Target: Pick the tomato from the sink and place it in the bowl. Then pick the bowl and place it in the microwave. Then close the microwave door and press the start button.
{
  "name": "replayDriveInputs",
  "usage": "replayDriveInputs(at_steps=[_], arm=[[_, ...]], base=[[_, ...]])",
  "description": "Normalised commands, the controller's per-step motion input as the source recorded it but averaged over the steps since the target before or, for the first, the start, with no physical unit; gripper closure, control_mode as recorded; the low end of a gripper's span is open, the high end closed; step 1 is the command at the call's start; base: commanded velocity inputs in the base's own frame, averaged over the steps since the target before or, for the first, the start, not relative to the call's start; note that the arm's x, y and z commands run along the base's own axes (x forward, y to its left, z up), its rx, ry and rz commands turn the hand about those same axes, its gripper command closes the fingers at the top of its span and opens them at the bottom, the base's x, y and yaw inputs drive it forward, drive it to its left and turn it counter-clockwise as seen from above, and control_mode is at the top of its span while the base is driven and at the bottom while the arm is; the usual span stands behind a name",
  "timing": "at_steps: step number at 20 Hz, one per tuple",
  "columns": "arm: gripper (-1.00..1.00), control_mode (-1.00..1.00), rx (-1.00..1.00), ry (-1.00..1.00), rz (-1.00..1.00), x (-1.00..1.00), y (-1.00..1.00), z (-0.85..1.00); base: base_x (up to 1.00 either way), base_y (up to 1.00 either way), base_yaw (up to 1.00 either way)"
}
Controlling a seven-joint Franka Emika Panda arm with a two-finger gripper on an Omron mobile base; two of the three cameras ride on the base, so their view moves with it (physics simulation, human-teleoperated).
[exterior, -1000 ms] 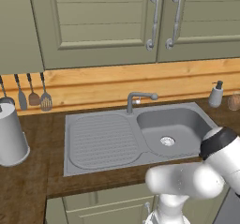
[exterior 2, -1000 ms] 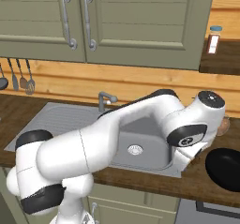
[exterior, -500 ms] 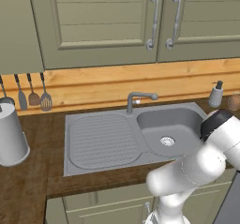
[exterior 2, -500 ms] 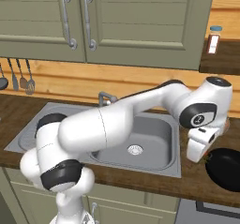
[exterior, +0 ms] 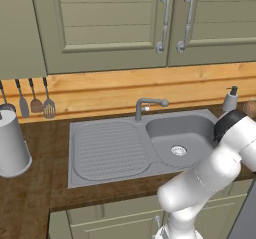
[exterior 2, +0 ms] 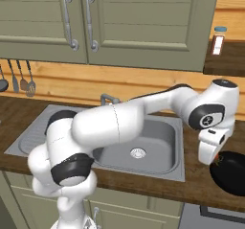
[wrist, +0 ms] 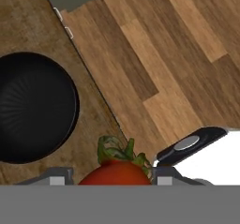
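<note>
My gripper (wrist: 110, 177) is shut on the red tomato (wrist: 112, 172), whose green top points up in the hand view. The wide black bowl (wrist: 33, 108) lies on the wooden counter, left of the tomato in that view and apart from it. From the right base view, the gripper (exterior 2: 216, 159) hangs just above the bowl's left rim (exterior 2: 232, 173), right of the grey sink (exterior 2: 143, 142). The sink's basin (exterior: 177, 133) holds nothing. The microwave and its door are out of view.
The curved tap (exterior: 147, 105) stands behind the basin, and the ribbed draining board (exterior: 107, 148) lies to its left. A white canister (exterior: 11, 143) and hanging utensils (exterior: 35, 103) are far left. A soap dispenser (exterior: 230, 99) sits near the wall. The counter edge and floor (wrist: 154, 68) are close by.
The arm has swung right, away from the sink basin, carrying the tomato to the bowl's edge. The sink and bowl have stayed put.
</note>
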Motion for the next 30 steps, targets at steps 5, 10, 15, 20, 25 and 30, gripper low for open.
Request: replayDriveInputs(at_steps=[5, 10, 15, 20, 25, 30], arm=[[1.0, -1.0, -0.06, 0.0, 0.0, 0.13, -0.2, -0.15], [1.0, -1.0, -0.07, 0.0, 0.07, 0.09, -0.3, -0.27], [1.0, -1.0, -0.01, 0.0, 0.11, 0.07, -0.27, -0.26], [1.0, -1.0, 0.0, 0.0, 0.07, 0.26, -0.25, -0.32], [1.0, -1.0, 0.0, 0.0, 0.05, 0.38, -0.23, -0.36], [1.0, -1.0, 0.0, 0.0, 0.05, 0.16, -0.21, -0.27]], base=[[0.0, 0.0, 0.0], [0.0, 0.0, 0.0], [0.0, 0.0, 0.0], [0.0, 0.0, 0.0], [0.0, 0.0, 0.0], [0.0, 0.0, 0.0]])
